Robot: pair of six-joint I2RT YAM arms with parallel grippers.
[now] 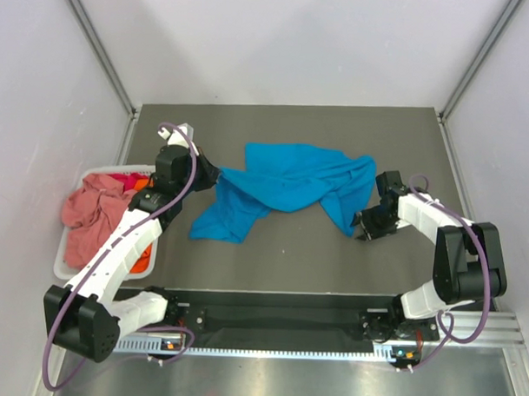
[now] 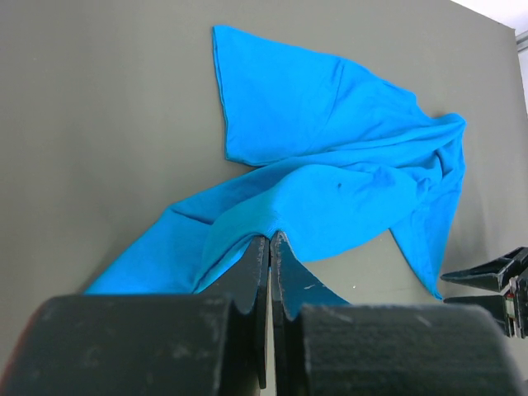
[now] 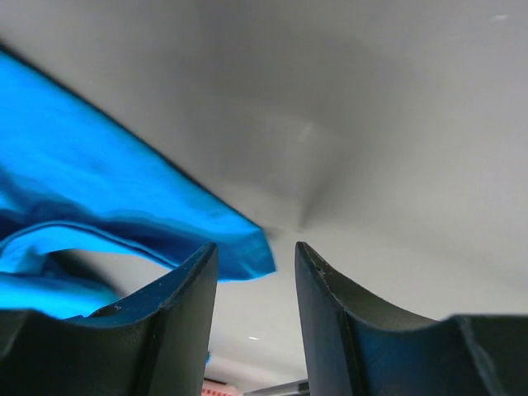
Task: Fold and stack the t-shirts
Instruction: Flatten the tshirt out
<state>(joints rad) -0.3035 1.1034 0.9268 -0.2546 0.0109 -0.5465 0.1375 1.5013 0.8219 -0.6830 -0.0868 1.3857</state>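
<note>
Left end effector [image 2: 270, 239] pinches the crumpled, soft turquoise t-shirt [image 2: 330, 165]; right end effector [image 3: 256, 247] stands spread.

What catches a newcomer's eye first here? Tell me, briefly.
The bright turquoise-blue cloth t-shirt lies crumpled in the middle of the dark grey table. The left gripper is shut on its left edge, while the right gripper stands open at its right tip. At the left edge, a salmon-pink cloth t-shirt spills over a white slatted plastic basket.
</note>
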